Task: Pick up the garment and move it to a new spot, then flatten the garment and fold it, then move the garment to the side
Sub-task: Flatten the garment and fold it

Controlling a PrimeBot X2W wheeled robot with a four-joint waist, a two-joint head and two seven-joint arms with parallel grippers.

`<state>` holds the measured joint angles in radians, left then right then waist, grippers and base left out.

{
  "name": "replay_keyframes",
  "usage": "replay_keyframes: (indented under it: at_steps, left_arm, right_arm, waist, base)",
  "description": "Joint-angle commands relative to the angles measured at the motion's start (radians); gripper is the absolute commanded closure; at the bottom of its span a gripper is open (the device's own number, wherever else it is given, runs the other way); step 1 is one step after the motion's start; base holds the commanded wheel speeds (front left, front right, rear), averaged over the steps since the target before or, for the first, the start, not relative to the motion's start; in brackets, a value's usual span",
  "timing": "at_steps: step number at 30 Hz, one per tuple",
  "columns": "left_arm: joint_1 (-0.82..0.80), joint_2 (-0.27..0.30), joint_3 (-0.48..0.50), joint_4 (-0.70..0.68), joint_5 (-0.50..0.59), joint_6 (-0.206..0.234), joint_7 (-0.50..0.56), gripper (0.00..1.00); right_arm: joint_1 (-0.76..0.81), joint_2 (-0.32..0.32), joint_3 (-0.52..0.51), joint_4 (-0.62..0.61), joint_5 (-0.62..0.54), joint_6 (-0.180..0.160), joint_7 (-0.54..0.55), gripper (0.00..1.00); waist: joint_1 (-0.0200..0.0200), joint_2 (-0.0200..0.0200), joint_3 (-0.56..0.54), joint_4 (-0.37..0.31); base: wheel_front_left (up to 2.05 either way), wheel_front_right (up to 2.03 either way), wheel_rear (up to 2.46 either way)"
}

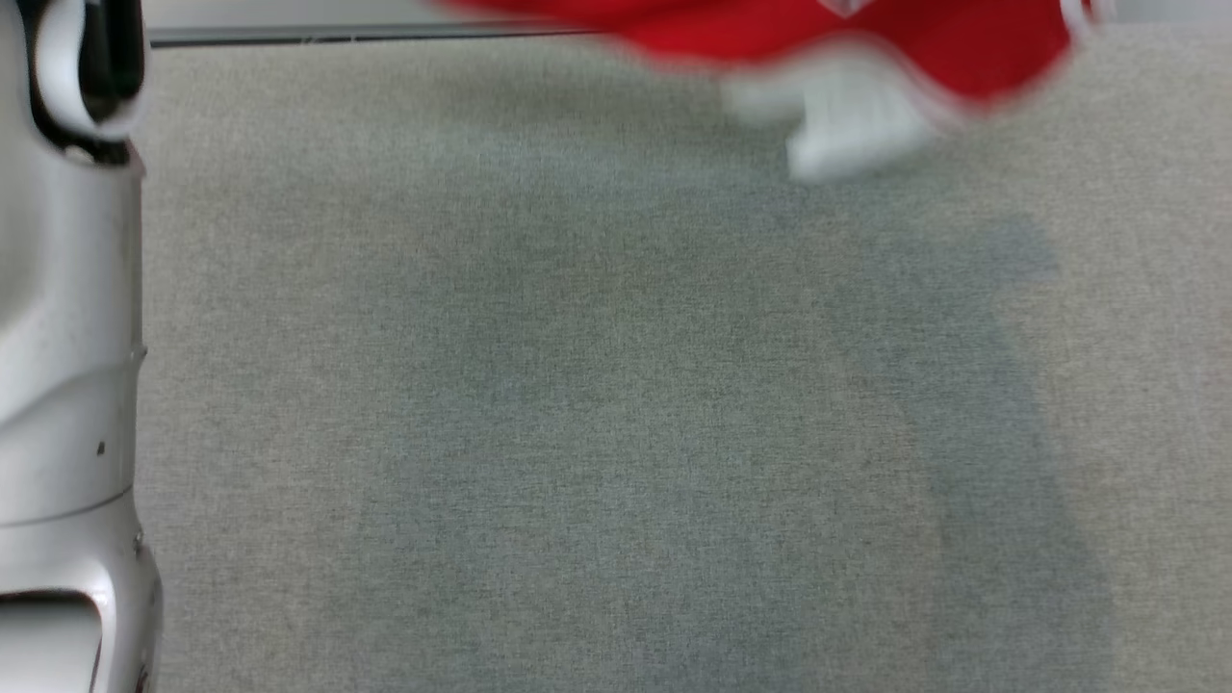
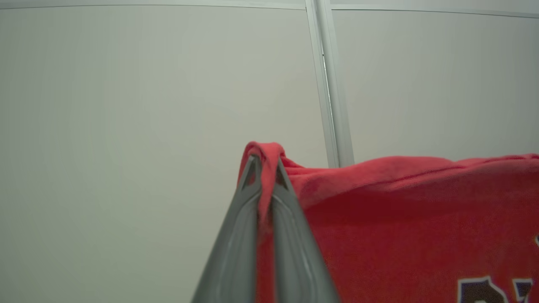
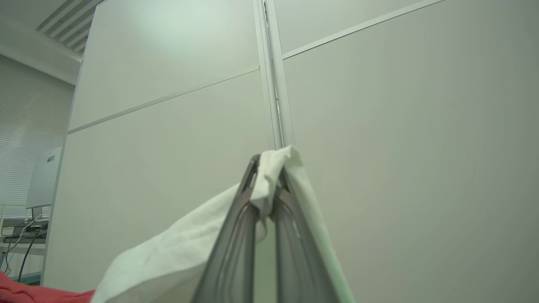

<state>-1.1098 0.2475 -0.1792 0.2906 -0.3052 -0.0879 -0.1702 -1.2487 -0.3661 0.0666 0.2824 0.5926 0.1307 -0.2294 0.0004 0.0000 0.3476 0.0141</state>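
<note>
Between left fingers (image 2: 236, 244): red garment (image 2: 400, 219) edge; between right fingers (image 3: 229, 252): white part

Red-and-white garment (image 1: 866, 48), held aloft

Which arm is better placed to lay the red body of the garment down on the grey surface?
Probably left: the left pincer is shut on a fold of the red body of the garment, while the right pincer pinches only a white end of it.
</note>
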Motion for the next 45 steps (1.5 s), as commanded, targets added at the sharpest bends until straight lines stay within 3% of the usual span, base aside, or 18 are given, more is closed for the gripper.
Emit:
replay_keyframes:
  at_steps: [1, 8, 15, 18, 29, 35, 45]
  left_arm:
    - [-0.032, -0.014, 0.004, 0.046, -0.005, 0.007, -0.023, 1.0]
    - [0.082, -0.036, 0.001, 0.23, -0.045, -0.011, -0.074, 1.0]
    - [0.358, -0.106, 0.064, 0.35, -0.096, -0.02, -0.096, 1.0]
    - [0.492, -0.146, 0.119, 0.34, -0.111, -0.027, -0.095, 1.0]
    - [0.822, -0.195, 0.219, 0.29, -0.098, -0.041, -0.096, 1.0]
    - [0.988, -0.195, 0.163, 0.266, -0.185, -0.042, -0.096, 1.0]
    - [1.165, -0.195, 0.088, 0.211, -0.193, -0.043, -0.096, 1.0]
  right_arm:
    - [-0.032, -0.005, 0.003, 0.032, -0.008, 0.0, -0.014, 1.0]
    - [0.123, 0.012, 0.004, 0.071, 0.095, 0.0, -0.033, 1.0]
    - [0.533, 0.027, 0.094, 0.029, 0.218, 0.0, -0.036, 1.0]
    - [0.712, 0.054, 0.098, 0.01, 0.249, 0.0, -0.036, 1.0]
    - [1.067, 0.09, 0.113, 0.019, 0.3, 0.0, -0.037, 1.0]
    - [1.217, 0.076, 0.147, 0.024, 0.324, 0.0, -0.036, 1.0]
    - [1.388, 0.045, 0.161, 0.005, 0.372, 0.0, -0.037, 1.0]
  waist:
    - [-0.0004, 0.0, 0.021, 0.009]
    - [-0.0004, 0.0, 0.037, -0.017]
    - [-0.0004, 0.0, 0.034, -0.04]
    - [-0.0004, 0.0, 0.015, -0.049]
    - [-0.0004, 0.0, -0.117, -0.071]
    - [-0.0004, 0.0, -0.214, -0.075]
    - [-0.0004, 0.0, -0.294, -0.053]
  base:
    - [0.0, 0.0, 0.0]
    - [0.0, 0.0, 0.0]
    - [0.0, 0.0, 0.0]
    - [0.0, 0.0, 0.0]
    - [0.0, 0.0, 0.0]
    - [0.0, 0.0, 0.0]
    - [0.0, 0.0, 0.0]
